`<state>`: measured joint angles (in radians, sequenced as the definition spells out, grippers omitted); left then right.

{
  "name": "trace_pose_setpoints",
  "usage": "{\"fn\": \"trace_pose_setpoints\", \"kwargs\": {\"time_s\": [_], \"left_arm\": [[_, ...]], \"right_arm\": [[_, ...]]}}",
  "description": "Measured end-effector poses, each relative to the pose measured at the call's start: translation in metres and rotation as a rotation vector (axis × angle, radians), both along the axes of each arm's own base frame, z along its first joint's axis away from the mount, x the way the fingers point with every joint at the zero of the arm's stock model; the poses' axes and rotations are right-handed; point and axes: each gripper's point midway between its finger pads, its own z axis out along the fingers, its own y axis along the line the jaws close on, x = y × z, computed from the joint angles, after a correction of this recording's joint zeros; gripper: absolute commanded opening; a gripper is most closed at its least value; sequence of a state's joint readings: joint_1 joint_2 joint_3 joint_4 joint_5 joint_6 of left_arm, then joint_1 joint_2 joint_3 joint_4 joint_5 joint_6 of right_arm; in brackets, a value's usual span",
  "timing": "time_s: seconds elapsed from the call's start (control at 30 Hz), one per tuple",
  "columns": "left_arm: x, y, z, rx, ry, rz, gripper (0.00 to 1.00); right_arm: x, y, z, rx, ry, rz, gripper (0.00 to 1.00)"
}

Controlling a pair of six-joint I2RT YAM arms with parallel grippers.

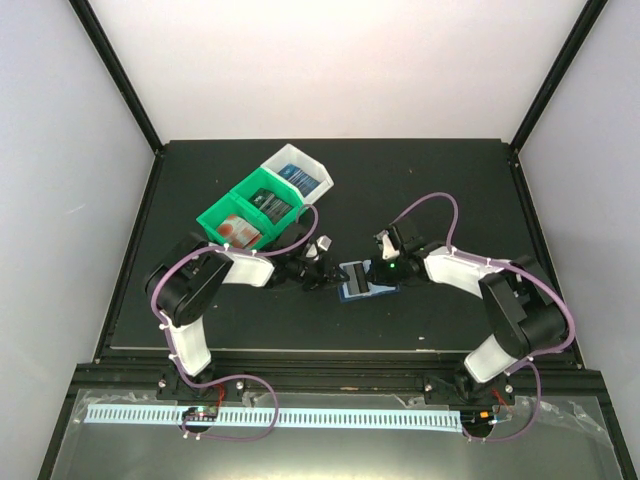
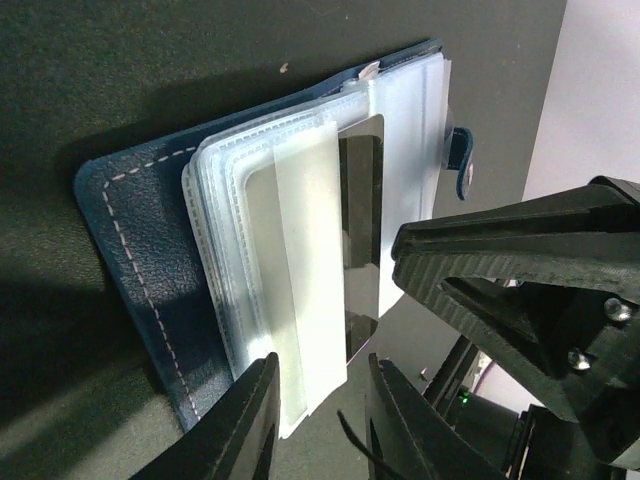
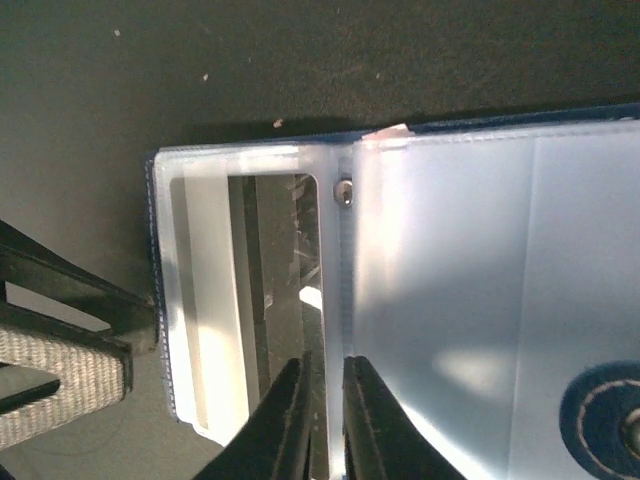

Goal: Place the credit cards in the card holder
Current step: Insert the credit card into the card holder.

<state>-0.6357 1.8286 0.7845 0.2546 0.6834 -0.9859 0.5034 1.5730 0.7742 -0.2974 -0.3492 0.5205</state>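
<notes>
Both grippers meet at the open card holder [image 1: 365,278] mid-frame: right gripper [image 3: 322,420] closes on a sleeve; left gripper [image 2: 315,420] opens beside a dark card [image 2: 362,230].

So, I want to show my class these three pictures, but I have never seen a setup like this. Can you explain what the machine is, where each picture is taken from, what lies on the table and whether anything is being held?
The machine is two robot arms bolted at the near edge of a black table. The overhead view looks down from above and behind them; the other two views come from cameras on each wrist.

On the table lies an open dark blue card holder with clear plastic sleeves, and behind the left arm a green-and-white bin with cards in its compartments.

The left gripper is at the edge of a sleeve with a dark card partly in it; its fingers stand apart and I cannot tell whether they grip anything. The right gripper is closing on a clear sleeve near the holder's spine, not yet holding it.
</notes>
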Motion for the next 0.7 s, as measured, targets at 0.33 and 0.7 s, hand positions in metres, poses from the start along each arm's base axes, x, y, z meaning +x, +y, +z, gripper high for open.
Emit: {"fn": "trace_pose_setpoints", "kwargs": {"time_s": [0.33, 0.7], "left_arm": [[-0.001, -0.001, -0.001, 0.02, -0.001, -0.004, 0.31], [0.002, -0.007, -0.004, 0.022, -0.001, -0.016, 0.31]], "right_arm": [[-0.005, 0.002, -0.016, -0.009, 0.042, 0.033, 0.02], [-0.004, 0.005, -0.018, 0.002, 0.047, 0.04, 0.02]]}}
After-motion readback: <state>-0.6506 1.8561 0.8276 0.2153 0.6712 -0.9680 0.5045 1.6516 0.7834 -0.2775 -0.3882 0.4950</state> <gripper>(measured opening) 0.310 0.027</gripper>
